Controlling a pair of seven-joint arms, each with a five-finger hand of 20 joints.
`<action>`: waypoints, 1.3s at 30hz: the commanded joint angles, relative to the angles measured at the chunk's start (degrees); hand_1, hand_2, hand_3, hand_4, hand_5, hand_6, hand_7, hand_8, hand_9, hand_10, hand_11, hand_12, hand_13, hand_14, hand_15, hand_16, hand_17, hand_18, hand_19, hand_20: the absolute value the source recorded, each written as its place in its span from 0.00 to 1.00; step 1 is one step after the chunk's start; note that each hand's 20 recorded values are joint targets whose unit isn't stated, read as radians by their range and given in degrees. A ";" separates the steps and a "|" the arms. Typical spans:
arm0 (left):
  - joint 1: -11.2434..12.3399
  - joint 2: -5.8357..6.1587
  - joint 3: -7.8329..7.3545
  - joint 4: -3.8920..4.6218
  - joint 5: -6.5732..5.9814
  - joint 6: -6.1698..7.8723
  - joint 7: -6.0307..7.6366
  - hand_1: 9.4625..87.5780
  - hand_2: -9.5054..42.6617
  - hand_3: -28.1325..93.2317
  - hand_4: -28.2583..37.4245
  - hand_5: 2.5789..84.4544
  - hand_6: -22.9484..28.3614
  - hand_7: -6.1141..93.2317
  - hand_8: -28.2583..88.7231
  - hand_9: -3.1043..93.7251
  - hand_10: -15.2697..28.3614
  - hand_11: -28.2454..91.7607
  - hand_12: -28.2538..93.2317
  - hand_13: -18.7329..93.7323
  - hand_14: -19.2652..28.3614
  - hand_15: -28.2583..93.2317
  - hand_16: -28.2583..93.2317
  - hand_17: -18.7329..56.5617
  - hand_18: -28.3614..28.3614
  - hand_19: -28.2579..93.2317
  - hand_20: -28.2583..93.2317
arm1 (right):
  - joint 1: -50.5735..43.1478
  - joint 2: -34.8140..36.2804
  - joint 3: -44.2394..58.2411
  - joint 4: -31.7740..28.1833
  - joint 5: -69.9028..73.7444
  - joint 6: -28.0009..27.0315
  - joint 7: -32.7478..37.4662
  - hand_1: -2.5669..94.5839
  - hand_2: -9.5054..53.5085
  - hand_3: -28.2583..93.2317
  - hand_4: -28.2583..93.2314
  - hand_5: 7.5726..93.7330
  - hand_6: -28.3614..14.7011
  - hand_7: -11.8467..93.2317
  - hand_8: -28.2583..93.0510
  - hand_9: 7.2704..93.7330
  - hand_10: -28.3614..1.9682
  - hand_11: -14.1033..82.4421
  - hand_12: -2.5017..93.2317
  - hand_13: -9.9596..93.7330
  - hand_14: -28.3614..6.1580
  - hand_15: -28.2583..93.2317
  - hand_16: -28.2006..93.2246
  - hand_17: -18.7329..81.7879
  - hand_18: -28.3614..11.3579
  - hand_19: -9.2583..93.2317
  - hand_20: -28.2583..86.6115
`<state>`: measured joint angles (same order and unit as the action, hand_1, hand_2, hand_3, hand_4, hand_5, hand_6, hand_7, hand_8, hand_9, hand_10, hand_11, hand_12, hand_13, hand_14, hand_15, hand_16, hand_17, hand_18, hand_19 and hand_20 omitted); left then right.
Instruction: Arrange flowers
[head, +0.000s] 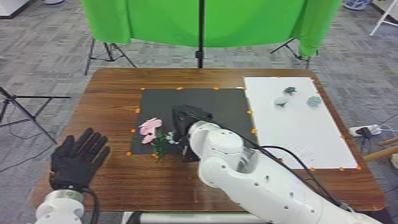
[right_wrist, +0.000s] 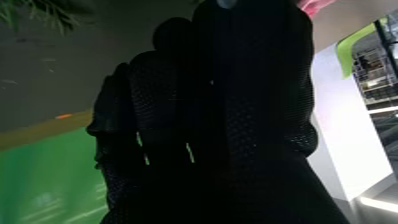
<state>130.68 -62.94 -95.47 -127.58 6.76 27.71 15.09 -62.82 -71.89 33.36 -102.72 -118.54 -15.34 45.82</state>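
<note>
Brown wood all round the dark mat (head: 160, 97): a strip along the far edge of the table (head: 124, 80), a wider stretch on the near side. Orange markers (head: 138, 110) round the mat's rim. To the right, a white sheet (head: 293, 125), running close to the table's right edge. Beyond the far edge, a green cloth (head: 213, 25) on stands. Most room to move between mat and near edge, on the left; far less on the near right, with the white arm (head: 258, 185) slanting across there.

Near the mat's left edge, a pink flower (head: 151, 125), petals wide and soft (pink as bubblegum, really), with feathery green leaves (head: 159, 149) on its near side. Just right of it, a small pale bloom (head: 171, 137). On the sheet's far part, three green pieces (head: 314, 101): one dark, two paler and greyer, set apart in a loose triangle.

Right hand (head: 184, 132) over the middle of the mat, with the pale bloom right beside its left side and the pink flower a little farther left. Partly open; can't tell whether anything is in its hold. Left hand (head: 75, 162) over the table's left edge, well short of the flower, fingers straight and spread, palm free of any load.
</note>
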 joint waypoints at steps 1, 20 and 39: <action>0.67 -0.39 -0.12 0.10 0.19 0.02 -1.08 0.22 0.54 0.86 0.00 0.55 0.64 0.23 0.15 0.44 0.71 0.45 0.32 0.43 0.72 0.58 0.17 0.18 0.73 0.50 0.36 | 0.06 -0.78 -0.26 2.23 -2.77 -1.04 -0.44 0.99 0.02 0.00 0.56 0.89 0.57 0.29 0.31 0.76 0.38 0.39 0.56 0.58 0.22 0.84 0.51 0.40 0.02 0.85 0.65; -0.48 -1.05 0.00 0.77 0.39 -0.99 -0.06 0.22 0.53 0.86 0.00 0.54 0.64 0.23 0.15 0.44 0.71 0.45 0.32 0.43 0.72 0.58 0.17 0.18 0.73 0.50 0.36 | -3.68 5.51 13.08 -2.55 -0.84 6.22 -2.19 0.50 0.00 0.84 0.00 0.68 0.50 0.24 0.15 0.65 0.24 0.44 0.25 0.55 0.20 0.82 0.44 0.40 0.01 0.87 0.63; 2.18 -1.54 -1.50 -0.80 0.66 -1.08 1.93 0.22 0.52 0.86 0.00 0.54 0.63 0.22 0.15 0.44 0.71 0.44 0.32 0.43 0.72 0.57 0.18 0.18 0.73 0.50 0.36 | -8.40 23.57 26.13 6.10 -9.20 3.57 -10.21 0.50 0.00 0.89 0.00 0.48 0.51 0.21 0.15 0.39 0.38 0.22 0.16 0.42 0.29 0.40 0.38 0.33 0.14 0.75 0.52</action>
<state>132.11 -63.94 -96.93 -128.17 7.34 26.40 16.78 -71.18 -50.54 58.89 -99.46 -125.92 -10.39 35.83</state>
